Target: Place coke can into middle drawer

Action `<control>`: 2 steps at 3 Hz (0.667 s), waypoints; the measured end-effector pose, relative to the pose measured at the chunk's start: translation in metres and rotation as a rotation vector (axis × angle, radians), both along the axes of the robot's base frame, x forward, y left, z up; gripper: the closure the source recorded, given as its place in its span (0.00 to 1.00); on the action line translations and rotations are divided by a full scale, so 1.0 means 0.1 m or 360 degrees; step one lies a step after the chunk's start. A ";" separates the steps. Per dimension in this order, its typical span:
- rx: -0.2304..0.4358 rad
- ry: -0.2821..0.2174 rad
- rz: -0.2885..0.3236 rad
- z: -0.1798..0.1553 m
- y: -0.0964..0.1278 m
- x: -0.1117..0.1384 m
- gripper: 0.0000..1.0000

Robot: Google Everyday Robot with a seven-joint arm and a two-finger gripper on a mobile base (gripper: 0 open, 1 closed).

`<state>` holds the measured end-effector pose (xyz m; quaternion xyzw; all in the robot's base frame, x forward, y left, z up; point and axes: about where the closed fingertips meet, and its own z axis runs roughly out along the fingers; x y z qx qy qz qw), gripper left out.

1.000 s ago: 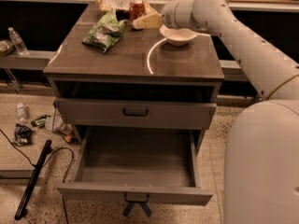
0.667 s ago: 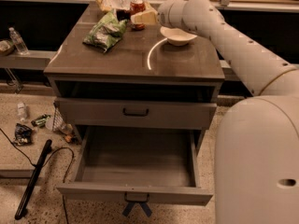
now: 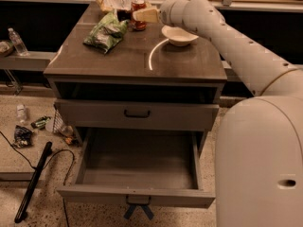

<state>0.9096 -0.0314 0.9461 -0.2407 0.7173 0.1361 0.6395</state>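
Observation:
The coke can (image 3: 138,11), red with a silver top, stands upright at the back of the cabinet top, behind the green snack bag (image 3: 106,31). My gripper (image 3: 145,16) reaches in from the right on the long white arm and sits right against the can's right side, covering part of it. The middle drawer (image 3: 137,196) is pulled fully open below, and its deep grey box holds nothing.
A white bowl (image 3: 179,35) sits just right of the gripper, under the arm. A tan bag (image 3: 112,3) lies behind the can. The upper drawer front (image 3: 137,113) is closed. A water bottle (image 3: 17,41), a black stick (image 3: 32,183) and litter lie on the floor at left.
The gripper has moved a little left and toward the back, closing in on the can's right side. The can, bags, bowl and drawer have not moved.

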 end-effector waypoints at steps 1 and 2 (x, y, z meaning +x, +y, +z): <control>-0.0011 0.0047 0.0053 -0.11 0.17 0.14 0.00; -0.0018 0.0096 0.0093 -0.26 0.37 0.33 0.00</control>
